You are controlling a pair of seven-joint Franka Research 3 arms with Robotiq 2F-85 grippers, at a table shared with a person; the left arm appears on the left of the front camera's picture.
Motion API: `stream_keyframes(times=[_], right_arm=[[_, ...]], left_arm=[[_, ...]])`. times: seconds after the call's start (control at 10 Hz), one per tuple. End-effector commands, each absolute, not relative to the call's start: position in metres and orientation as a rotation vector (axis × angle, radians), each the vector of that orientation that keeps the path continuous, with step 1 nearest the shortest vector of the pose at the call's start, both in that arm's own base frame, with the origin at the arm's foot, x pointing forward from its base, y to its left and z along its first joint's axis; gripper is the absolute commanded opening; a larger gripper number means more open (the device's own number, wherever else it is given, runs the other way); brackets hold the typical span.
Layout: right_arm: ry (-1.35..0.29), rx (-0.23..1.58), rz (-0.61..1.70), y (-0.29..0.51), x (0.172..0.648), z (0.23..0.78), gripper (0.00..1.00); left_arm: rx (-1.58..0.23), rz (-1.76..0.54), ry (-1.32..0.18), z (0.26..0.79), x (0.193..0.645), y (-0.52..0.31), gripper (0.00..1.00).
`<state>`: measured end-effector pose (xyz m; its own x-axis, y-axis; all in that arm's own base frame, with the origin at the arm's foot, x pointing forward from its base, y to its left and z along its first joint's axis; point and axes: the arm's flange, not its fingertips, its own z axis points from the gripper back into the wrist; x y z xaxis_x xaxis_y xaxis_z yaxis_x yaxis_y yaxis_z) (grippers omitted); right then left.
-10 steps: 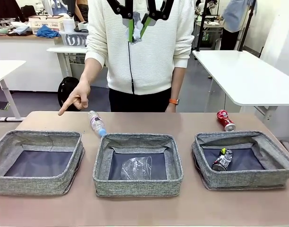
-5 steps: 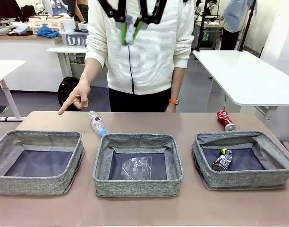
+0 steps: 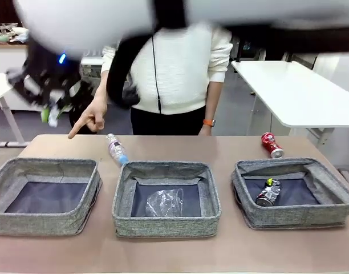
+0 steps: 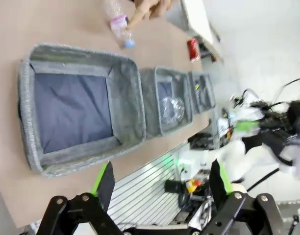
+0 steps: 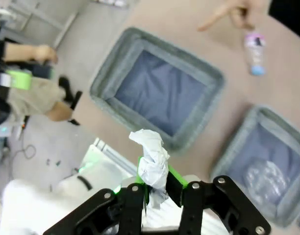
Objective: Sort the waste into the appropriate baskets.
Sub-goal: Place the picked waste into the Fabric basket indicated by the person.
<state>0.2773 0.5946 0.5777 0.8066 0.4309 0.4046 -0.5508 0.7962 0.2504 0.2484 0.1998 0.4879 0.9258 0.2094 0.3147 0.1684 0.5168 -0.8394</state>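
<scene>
noting: we see the right gripper (image 5: 156,172) pinching the paper wad (image 5: 150,147), lower centre of its wrist view, wad poking up out of the grip; left gripper (image 4: 161,177) spread wide.

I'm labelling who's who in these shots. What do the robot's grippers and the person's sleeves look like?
The left gripper and right gripper are alike: black linked frames with round bolts and bright green pads. The right arm is white, with a small blue light near the wrist. The person wears a white ribbed sweater with long sleeves and an orange wristband.
</scene>
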Motion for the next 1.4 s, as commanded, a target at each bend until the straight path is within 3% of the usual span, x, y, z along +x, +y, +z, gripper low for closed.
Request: stream_keyframes(times=[0.0, 0.1, 0.3, 0.9, 1.0, 1.1, 1.2, 1.3], right_arm=[[-0.348, 0.277, 0.53, 0.656, 0.32, 0.506, 0.13], [-0.324, 0.328, 0.525, 0.676, 0.33, 0.473, 0.13], [-0.18, 0.285, 0.58, 0.701, 0.323, 0.431, 0.13], [-0.16, 0.342, 0.531, 0.681, 0.333, 0.434, 0.13], [-0.152, 0.356, 0.543, 0.68, 0.334, 0.432, 0.65], [-0.156, 0.355, 0.549, 0.68, 0.334, 0.431, 0.72], [-0.165, 0.357, 0.537, 0.68, 0.335, 0.431, 1.0], [-0.169, 0.356, 0.533, 0.679, 0.335, 0.43, 1.0]], left_arm=[[-1.164, 0.049, -0.527, 0.492, 0.25, 0.203, 1.0], [-1.035, 0.025, -0.405, 0.488, 0.248, 0.2, 1.0], [-1.035, 0.025, -0.405, 0.488, 0.248, 0.2, 1.0], [-1.035, 0.025, -0.405, 0.488, 0.248, 0.2, 1.0], [-1.035, 0.025, -0.405, 0.488, 0.248, 0.2, 1.0], [-1.035, 0.025, -0.405, 0.488, 0.248, 0.2, 1.0], [-1.035, 0.025, -0.405, 0.488, 0.248, 0.2, 1.0], [-1.035, 0.025, -0.405, 0.488, 0.248, 0.2, 1.0]])
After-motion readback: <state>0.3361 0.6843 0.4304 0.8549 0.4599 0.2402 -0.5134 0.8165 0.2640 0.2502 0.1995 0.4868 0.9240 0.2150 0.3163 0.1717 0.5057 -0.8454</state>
